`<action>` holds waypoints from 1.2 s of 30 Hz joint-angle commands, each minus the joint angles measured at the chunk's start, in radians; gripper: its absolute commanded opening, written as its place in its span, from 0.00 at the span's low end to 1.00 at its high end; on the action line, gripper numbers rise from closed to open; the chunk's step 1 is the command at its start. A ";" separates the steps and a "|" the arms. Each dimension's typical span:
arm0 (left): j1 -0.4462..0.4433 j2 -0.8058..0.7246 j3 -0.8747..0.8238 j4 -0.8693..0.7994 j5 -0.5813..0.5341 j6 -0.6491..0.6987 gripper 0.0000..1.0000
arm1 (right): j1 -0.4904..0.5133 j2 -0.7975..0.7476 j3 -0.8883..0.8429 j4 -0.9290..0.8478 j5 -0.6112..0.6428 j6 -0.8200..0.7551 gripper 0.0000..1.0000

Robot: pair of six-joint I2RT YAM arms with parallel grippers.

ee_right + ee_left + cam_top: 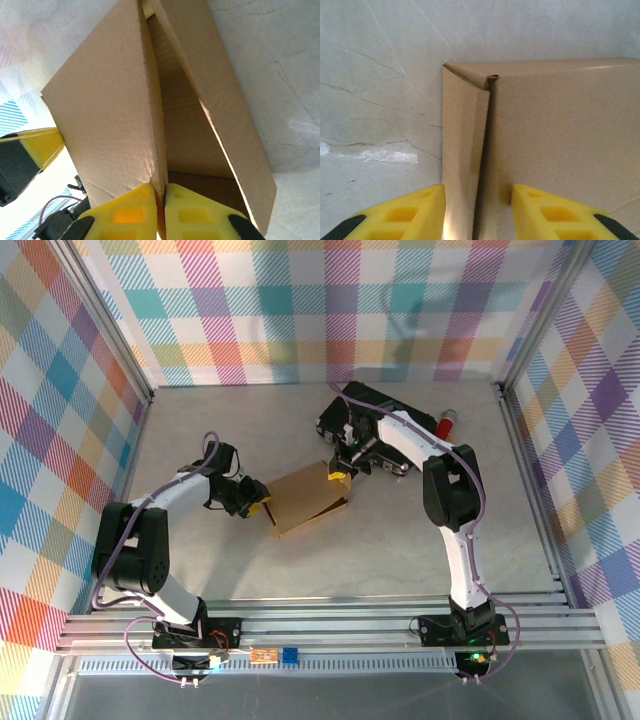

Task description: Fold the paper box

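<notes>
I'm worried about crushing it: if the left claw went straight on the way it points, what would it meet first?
The box, most likely: its narrow side flap sits between the parted fingers of the left claw, so going on would run them along that flap. Depth is unclear.

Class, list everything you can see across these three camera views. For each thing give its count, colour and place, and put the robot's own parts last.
paper box: one, brown, middle of the table, partly folded.
black case: one, black, back of the table, right of centre.
red-tipped object: one, red and dark, just right of the case; too small to identify.
table: one, pale marbled grey.
walls: multicoloured plaid, on three sides.
left gripper: one, yellow, jaws apart astride the box's left edge.
right gripper: one, yellow, shut on a box panel.
</notes>
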 commanded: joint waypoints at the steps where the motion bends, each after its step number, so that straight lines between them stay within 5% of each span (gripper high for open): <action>1: -0.022 0.037 -0.042 0.054 0.011 -0.023 0.37 | 0.018 0.011 -0.023 -0.064 0.084 -0.033 0.09; 5: -0.035 0.070 -0.040 0.044 -0.001 -0.011 0.30 | 0.020 0.006 -0.018 -0.094 0.129 -0.067 0.14; 12: -0.039 0.064 -0.024 -0.018 -0.060 0.022 0.25 | 0.018 -0.044 0.010 -0.174 0.268 -0.122 0.46; 17: -0.039 0.071 -0.004 -0.038 -0.066 0.038 0.22 | 0.009 -0.095 -0.006 -0.190 0.341 -0.139 0.48; 25: -0.041 0.087 0.011 -0.061 -0.071 0.057 0.22 | 0.009 -0.127 -0.137 -0.079 0.206 -0.149 0.56; 36: -0.042 0.079 0.007 -0.081 -0.083 0.092 0.25 | -0.005 -0.120 -0.181 -0.027 0.178 -0.128 0.59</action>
